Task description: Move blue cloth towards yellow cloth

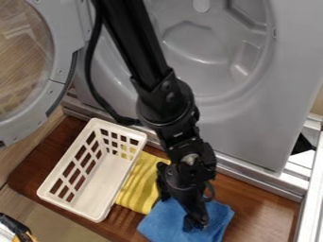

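The black robot hand (192, 220) points down on the blue cloth (216, 221), low in the view, between 5 and 6 o'clock. The hand is wide open, but I cannot tell if it has hold of the cloth. The blue cloth lies on the brown wood board (255, 203). The yellow cloth (135, 191) has stripes and lies between 6 and 7 o'clock. From the yellow cloth, the blue one is out toward 4 or 5 o'clock, and their near edges look like they meet. A white basket (95, 215) with holes in its sides sits at 7 o'clock, right beside the yellow cloth. The big gray machine (265, 123) stands at 1 o'clock, and its round door (60, 71) hangs open at 10 o'clock.
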Robot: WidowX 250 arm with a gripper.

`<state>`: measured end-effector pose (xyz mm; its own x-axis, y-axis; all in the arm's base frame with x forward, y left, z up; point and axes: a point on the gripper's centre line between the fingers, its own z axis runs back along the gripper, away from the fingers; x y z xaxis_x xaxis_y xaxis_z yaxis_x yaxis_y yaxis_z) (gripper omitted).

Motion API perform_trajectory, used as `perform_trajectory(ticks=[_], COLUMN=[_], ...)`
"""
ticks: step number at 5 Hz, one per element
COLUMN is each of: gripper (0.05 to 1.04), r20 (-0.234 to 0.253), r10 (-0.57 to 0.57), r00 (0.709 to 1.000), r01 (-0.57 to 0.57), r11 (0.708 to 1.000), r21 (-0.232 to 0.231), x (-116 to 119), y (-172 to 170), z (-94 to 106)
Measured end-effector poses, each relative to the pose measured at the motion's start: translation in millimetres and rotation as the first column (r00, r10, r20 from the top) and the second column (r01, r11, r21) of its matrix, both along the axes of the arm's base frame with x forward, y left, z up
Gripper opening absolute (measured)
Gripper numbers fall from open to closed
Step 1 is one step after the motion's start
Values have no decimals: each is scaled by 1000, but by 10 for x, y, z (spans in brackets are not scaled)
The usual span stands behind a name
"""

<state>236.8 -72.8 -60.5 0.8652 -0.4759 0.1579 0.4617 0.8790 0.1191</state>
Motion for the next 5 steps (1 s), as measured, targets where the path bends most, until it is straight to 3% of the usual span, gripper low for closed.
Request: perform_trajectory(ticks=[2,4,5], gripper=[999,999,999], r20=[33,107,129], r10=[-23,-60,-67], r00=[999,992,989], r01=[23,70,88], r11=[1000,993,983], r21=[-16,-90,-160], x=[54,156,181], y=[-30,-127,-117], z=[117,452,703])
